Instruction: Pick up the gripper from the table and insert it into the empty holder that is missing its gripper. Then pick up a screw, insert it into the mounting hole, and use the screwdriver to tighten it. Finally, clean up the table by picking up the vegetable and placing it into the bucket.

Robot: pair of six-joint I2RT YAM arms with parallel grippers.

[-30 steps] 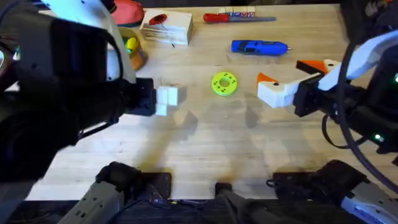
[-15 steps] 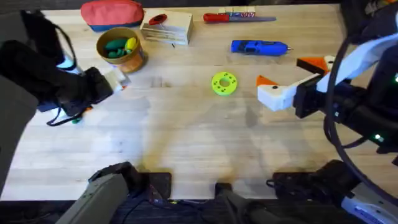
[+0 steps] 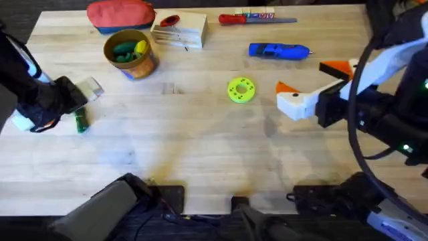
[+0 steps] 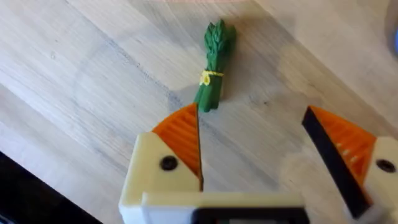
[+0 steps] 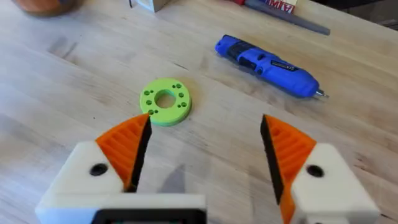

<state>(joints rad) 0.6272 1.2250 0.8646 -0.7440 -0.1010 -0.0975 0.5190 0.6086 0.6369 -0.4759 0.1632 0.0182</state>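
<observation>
Since half a second ago my left arm has swung further out to the table's left edge; right arm hasn't moved, bucket and tools same spots.

Overhead: using the bucket [image 3: 131,53] as landmark. It's yellow-orange, with green and yellow items inside. My left gripper [image 3: 84,92] sits in front of the bucket and toward the left edge; finger spread hard to read from here. The vegetable [image 3: 80,122] lies on the wood just beside that gripper, on its near side, further from the bucket. Red pouch [image 3: 121,14] is behind the bucket, a pale wooden block [image 3: 179,29] to the bucket's right. Green disc [image 3: 241,90] is well right of the bucket, mid-table. The screwdriver [image 3: 279,50], blue, lies far right of the bucket, with a red-handled screwdriver [image 3: 257,19] behind it. My right gripper [image 3: 314,86] is right of the disc, fingers spread, orange tips on both.

Left wrist: left gripper [image 4: 267,155] released, wide apart, nothing held, both orange pads fitted. Vegetable [image 4: 214,65] is a green bundle with a yellow band, flat on the table, its stalk end just at the tip of one pad.

Right wrist: right gripper [image 5: 202,155] released, empty. Green disc [image 5: 165,101] lies just past one orange pad; blue screwdriver [image 5: 267,66] beyond, apart from the disc.
</observation>
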